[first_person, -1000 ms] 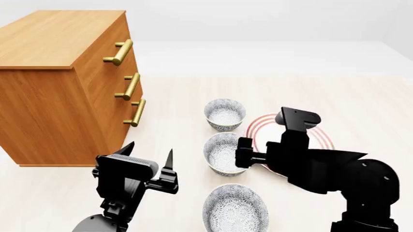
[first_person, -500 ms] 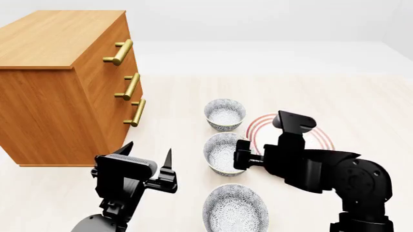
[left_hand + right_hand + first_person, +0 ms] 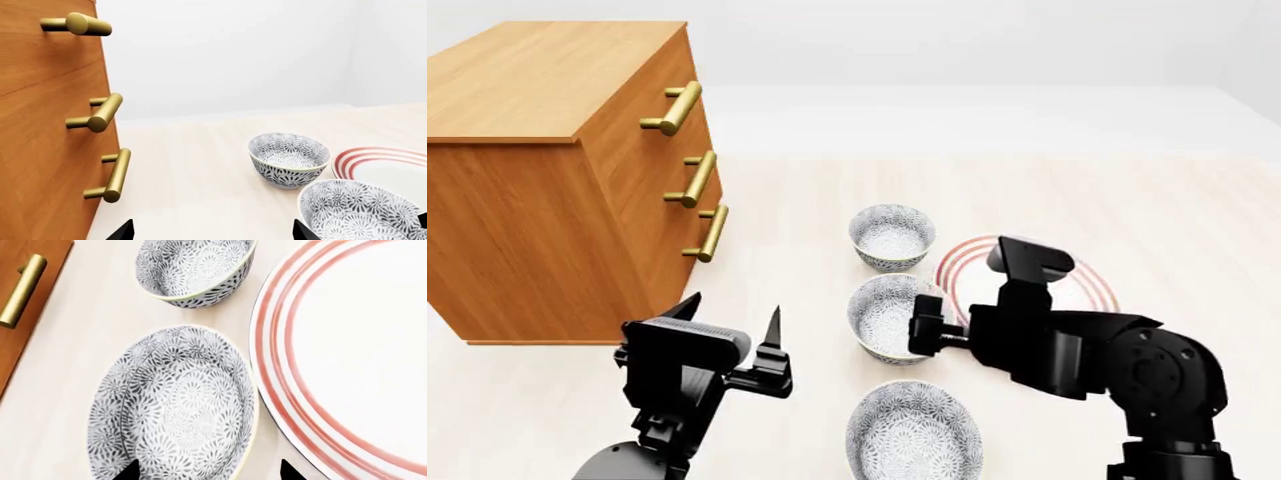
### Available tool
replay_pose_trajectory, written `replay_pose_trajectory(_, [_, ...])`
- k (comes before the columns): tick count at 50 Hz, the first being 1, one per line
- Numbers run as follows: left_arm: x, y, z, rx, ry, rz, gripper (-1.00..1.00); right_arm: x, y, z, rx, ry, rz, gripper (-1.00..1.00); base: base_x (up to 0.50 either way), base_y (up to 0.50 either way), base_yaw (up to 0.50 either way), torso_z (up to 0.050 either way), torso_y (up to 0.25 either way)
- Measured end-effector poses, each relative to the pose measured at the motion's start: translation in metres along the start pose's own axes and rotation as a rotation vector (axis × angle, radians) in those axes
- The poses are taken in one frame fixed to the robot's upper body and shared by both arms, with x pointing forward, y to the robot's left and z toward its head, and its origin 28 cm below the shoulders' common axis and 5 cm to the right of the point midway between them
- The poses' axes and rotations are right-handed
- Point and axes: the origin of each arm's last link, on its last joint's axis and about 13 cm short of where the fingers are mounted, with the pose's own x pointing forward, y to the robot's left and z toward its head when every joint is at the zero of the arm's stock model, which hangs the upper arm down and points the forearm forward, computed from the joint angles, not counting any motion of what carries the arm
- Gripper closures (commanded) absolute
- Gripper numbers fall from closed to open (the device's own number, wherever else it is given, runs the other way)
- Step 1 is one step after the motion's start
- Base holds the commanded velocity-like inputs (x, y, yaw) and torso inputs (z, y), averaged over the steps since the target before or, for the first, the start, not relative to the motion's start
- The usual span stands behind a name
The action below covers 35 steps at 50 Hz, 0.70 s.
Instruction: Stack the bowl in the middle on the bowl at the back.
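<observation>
R fingers (image 3: 207,471) open astride middle bowl (image 3: 175,405) rim, tips cropped; L fingers (image 3: 731,325) open.

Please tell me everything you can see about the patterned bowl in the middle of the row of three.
The small round deep white bowl with grey-black floral speckles in the middle stands upright and empty on the pale wooden surface. The pattern covers inside and outside; it looks like glazed ceramic. It sits apart from the identical bowl behind it, beside the flat white plate with red rings. The right pincer straddles its near rim, open.
</observation>
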Motion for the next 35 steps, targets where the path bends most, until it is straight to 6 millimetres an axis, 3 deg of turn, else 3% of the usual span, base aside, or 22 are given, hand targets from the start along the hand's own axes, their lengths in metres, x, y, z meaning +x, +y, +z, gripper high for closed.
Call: replay_pose_trajectory(35, [0.001,0.003,-0.002,0.0,0.004,0.015,-1.0,0.019,-0.004,-0.002,0.019,0.054,0.009,-1.0,0.0,0.0,0.0,0.0,0.0])
